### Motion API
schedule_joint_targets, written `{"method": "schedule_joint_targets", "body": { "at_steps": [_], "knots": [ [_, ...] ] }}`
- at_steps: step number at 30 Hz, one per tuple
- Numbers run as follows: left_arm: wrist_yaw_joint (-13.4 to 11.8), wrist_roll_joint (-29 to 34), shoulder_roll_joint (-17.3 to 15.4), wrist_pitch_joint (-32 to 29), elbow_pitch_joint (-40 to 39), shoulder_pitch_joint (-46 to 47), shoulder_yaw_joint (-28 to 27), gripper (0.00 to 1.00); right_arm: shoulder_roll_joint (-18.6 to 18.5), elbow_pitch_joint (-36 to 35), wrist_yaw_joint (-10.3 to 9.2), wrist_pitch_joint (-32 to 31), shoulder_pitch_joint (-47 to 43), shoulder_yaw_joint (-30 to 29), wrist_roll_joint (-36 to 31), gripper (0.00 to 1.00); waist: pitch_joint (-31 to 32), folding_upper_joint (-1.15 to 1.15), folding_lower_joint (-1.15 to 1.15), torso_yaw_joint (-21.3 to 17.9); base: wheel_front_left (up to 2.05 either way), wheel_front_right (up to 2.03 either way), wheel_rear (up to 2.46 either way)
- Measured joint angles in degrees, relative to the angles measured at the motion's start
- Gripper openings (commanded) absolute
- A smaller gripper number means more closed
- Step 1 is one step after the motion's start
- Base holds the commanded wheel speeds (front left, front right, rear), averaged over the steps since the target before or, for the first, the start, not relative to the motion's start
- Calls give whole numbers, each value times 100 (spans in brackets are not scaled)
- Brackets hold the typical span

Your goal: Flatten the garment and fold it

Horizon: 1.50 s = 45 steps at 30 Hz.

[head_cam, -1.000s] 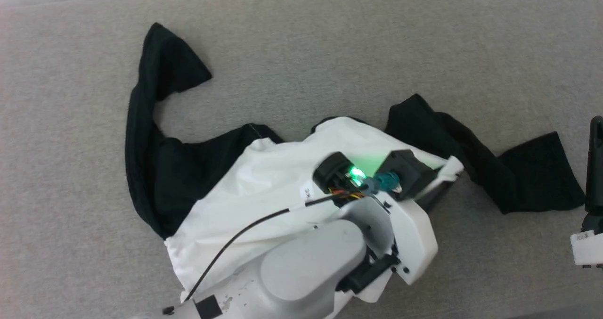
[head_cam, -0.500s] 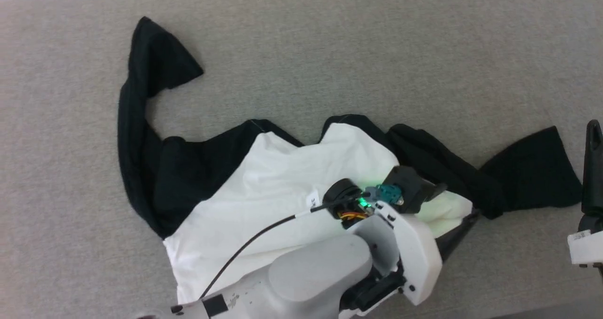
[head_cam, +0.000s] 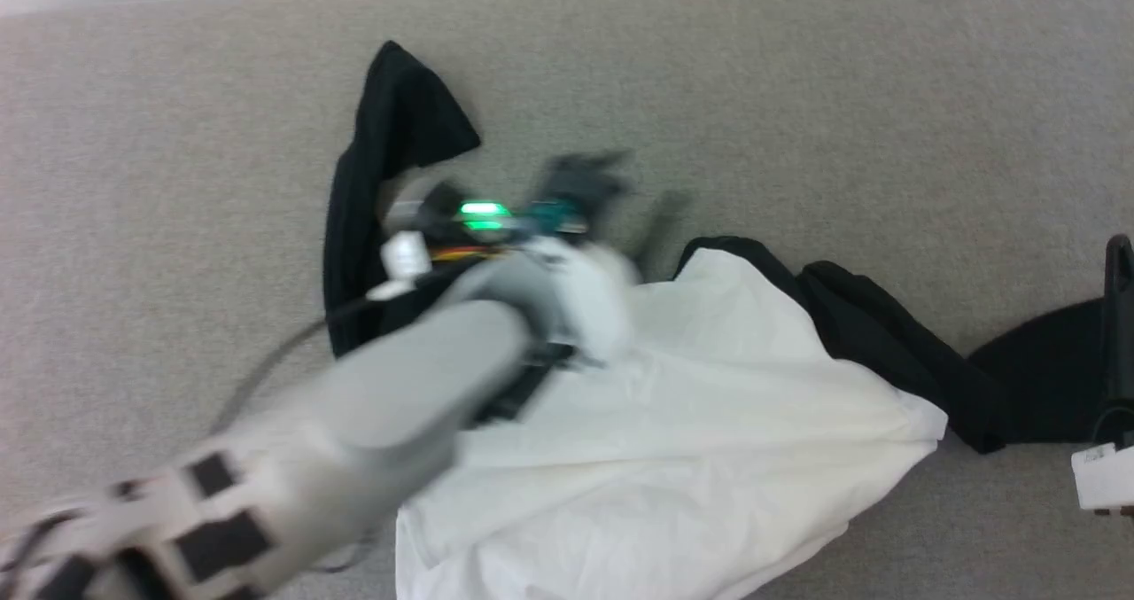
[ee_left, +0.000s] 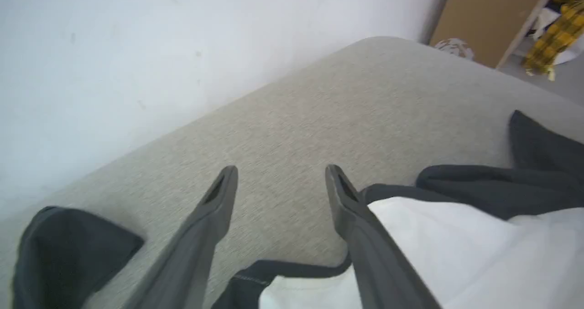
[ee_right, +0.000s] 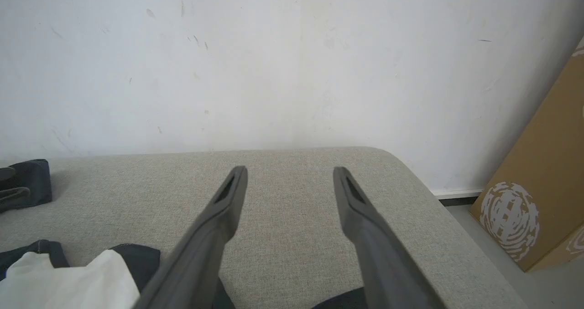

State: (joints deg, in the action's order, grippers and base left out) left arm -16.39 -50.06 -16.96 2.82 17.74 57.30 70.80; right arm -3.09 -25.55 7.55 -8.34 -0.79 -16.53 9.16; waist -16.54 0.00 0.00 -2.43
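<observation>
While L arm [head_cam: 399,405] stretches across garment [head_cam: 709,423], L hand [ee_left: 280,169] spread, empty; R hand [ee_right: 289,170] spread.

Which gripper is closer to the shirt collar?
Left. The left gripper, open, hangs just over the collar; the right gripper, also open, is off by the sleeve end on the robot's right.

Garment [head_cam: 709,458] lay bunched on the pad [head_cam: 797,95], right of centre in head view. One sleeve [head_cam: 399,121] ran back on the left. The other sleeve [head_cam: 1036,378] trailed right, under the right gripper [ee_right: 289,174]. Left arm [head_cam: 399,405] crossed over the garment's left part. Left gripper [ee_left: 279,174] was over bare pad just behind the neckline, between left sleeve and body. Wall [ee_right: 273,62] stood behind the pad, box [ee_right: 547,185] on the floor to its right.
</observation>
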Motion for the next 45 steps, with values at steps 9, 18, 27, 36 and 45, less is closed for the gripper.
{"method": "schedule_joint_targets", "body": {
  "at_steps": [9, 18, 27, 36, 45],
  "knots": [
    [-705, -48, -1556, -797, -464, -732, 74, 100, 2, -67, 0, -71, -76, 24, 45, 100, -95, 0, 0, 64, 0, 0, 0],
    [-845, -68, -1745, -1475, -414, -853, 82, 100, -26, -160, 0, -137, -59, 70, 52, 100, -368, 0, -1, 76, 0, 0, 0],
    [-880, -107, -1474, -1056, -294, -861, -182, 0, -85, -168, 0, -181, -41, 43, 92, 100, -403, 0, 1, 74, 0, 0, 0],
    [-1708, -24, -1752, 339, -359, -946, -1074, 0, -89, -223, 0, -230, -42, 74, 84, 100, -295, 0, 1, 182, 0, 0, 0],
    [-1535, -595, -1370, 1000, -485, -1567, -1690, 100, -89, -166, 0, -259, -63, 159, 82, 100, -237, 0, 1, 220, 0, 0, 0]
  ]
}}
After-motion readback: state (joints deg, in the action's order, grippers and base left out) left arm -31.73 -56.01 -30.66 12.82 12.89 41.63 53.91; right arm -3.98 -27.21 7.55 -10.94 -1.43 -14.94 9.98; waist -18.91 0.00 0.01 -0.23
